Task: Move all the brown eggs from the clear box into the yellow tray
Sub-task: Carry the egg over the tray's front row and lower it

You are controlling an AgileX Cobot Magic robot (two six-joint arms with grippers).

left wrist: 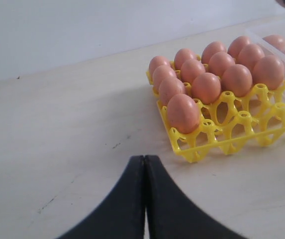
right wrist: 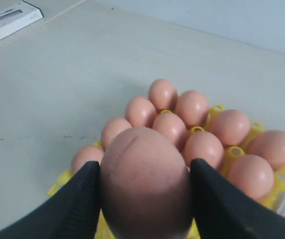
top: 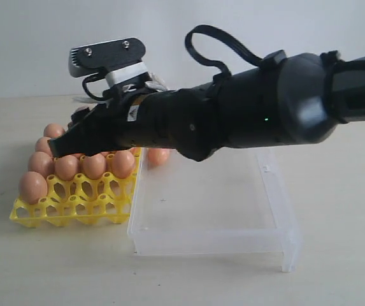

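Note:
My right gripper (right wrist: 143, 167) is shut on one brown egg (right wrist: 144, 194), which fills the gap between both black fingers. It hangs above the yellow tray (top: 74, 207), whose back rows hold several brown eggs (top: 93, 165). In the exterior view the right arm reaches across from the right, its gripper (top: 64, 145) over the tray's far left part. The clear box (top: 211, 243) lies right of the tray, with two brown eggs (top: 158, 156) at its far left corner. My left gripper (left wrist: 144, 158) is shut on nothing, well above bare table short of the tray (left wrist: 222, 145).
The tray's front row of cups (top: 67, 210) stands unfilled but for one brown egg at its left end. A flat white object (right wrist: 8, 20) lies on the table far beyond the tray. The right arm's thick black body (top: 246, 115) and cable loop (top: 214, 44) hang over the box.

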